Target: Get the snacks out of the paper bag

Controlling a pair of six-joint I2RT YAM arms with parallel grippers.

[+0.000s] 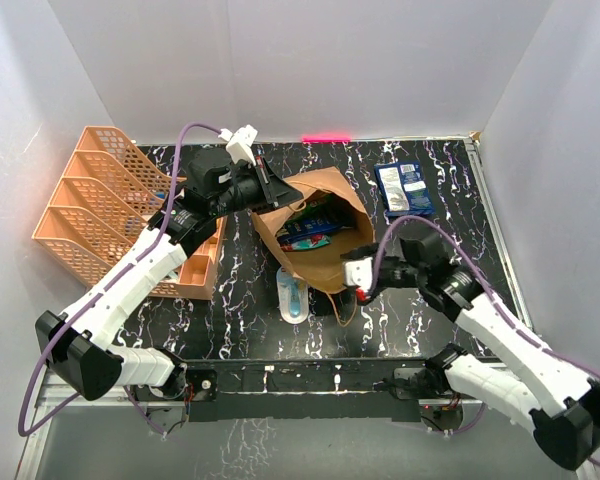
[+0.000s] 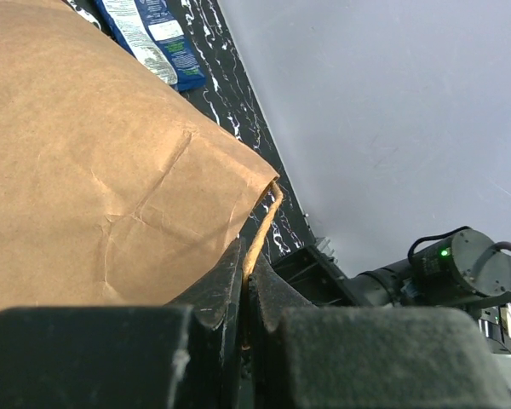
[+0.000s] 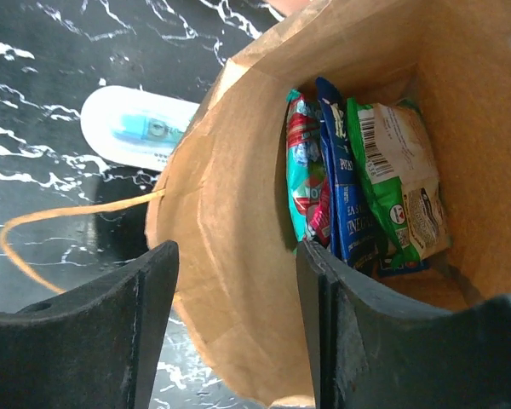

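The brown paper bag (image 1: pixel 325 245) lies open in the middle of the table. My left gripper (image 1: pixel 268 188) is shut on its twisted handle (image 2: pixel 260 230) at the bag's far left rim. My right gripper (image 1: pixel 358 278) is open at the bag's near rim, the bag's wall (image 3: pixel 230 256) between its two fingers. Inside the bag stand a teal-red packet (image 3: pixel 304 170), a dark blue packet (image 3: pixel 345 196) and a green packet (image 3: pixel 400 183). Another dark blue packet (image 1: pixel 402 188) lies on the table to the back right; it also shows in the left wrist view (image 2: pixel 149 38).
An orange mesh tray rack (image 1: pixel 110 210) stands at the left. A white and light-blue oblong item (image 1: pixel 292 293) lies in front of the bag; it also shows in the right wrist view (image 3: pixel 136 128). A loose handle loop (image 3: pixel 51 230) trails on the black marbled table.
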